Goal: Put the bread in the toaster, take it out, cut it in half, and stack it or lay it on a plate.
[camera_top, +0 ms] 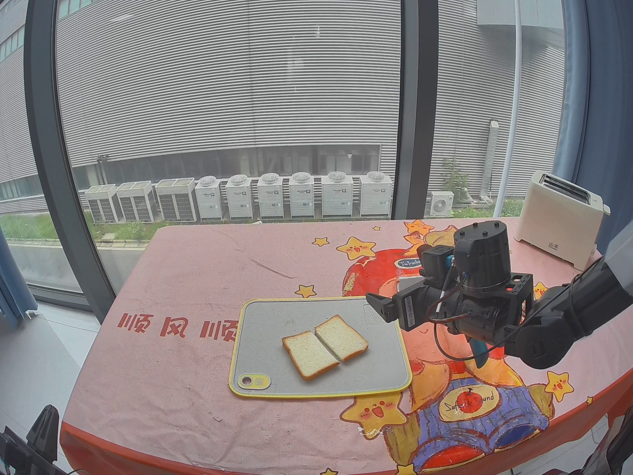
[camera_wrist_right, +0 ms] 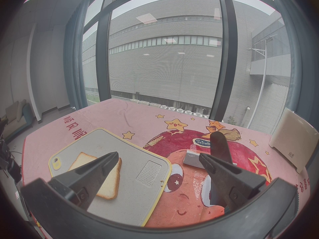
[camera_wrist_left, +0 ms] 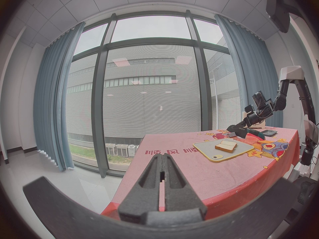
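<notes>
The bread (camera_top: 310,354) lies cut in two halves, side by side on the grey, yellow-rimmed cutting board (camera_top: 270,324) in the middle of the pink surface (camera_top: 184,278). The right gripper (camera_wrist_right: 159,156) hovers at the board's right edge, its fingers spread wide and holding nothing. The left gripper (camera_wrist_left: 162,160) hangs off the surface's near left corner, well apart from the board, its fingers pressed together and empty. The toaster (camera_top: 560,218) stands at the far right corner.

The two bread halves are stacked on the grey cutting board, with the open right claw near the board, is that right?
Not stacked: the head view shows the bread halves lying side by side on the grey cutting board. The open right claw is near the board, as you said.
</notes>
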Controlling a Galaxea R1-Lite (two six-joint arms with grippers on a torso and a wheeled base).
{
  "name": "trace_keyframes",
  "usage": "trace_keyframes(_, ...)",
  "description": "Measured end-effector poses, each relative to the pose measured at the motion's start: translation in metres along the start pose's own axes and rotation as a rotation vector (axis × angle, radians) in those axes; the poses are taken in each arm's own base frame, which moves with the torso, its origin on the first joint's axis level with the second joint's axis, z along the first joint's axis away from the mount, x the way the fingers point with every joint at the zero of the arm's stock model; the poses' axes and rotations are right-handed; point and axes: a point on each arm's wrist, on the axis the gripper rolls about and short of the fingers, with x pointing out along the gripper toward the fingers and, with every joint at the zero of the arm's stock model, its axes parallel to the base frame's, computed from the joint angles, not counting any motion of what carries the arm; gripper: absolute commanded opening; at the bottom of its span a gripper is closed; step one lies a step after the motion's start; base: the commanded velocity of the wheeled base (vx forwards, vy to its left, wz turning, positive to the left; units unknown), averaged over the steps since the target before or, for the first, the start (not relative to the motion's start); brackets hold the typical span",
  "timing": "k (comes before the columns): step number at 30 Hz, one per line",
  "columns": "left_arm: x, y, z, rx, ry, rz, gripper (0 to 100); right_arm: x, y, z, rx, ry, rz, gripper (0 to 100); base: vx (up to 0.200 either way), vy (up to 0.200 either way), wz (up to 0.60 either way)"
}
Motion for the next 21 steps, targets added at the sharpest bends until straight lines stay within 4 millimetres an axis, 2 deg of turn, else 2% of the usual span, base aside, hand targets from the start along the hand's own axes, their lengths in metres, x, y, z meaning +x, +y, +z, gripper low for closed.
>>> trace_keyframes(21,0.000,0.000,0.000,0.000,0.000,0.000,0,0.023,0.013,-0.024,-0.029,0.079,0.023,100,0.000,0.000,0.00)
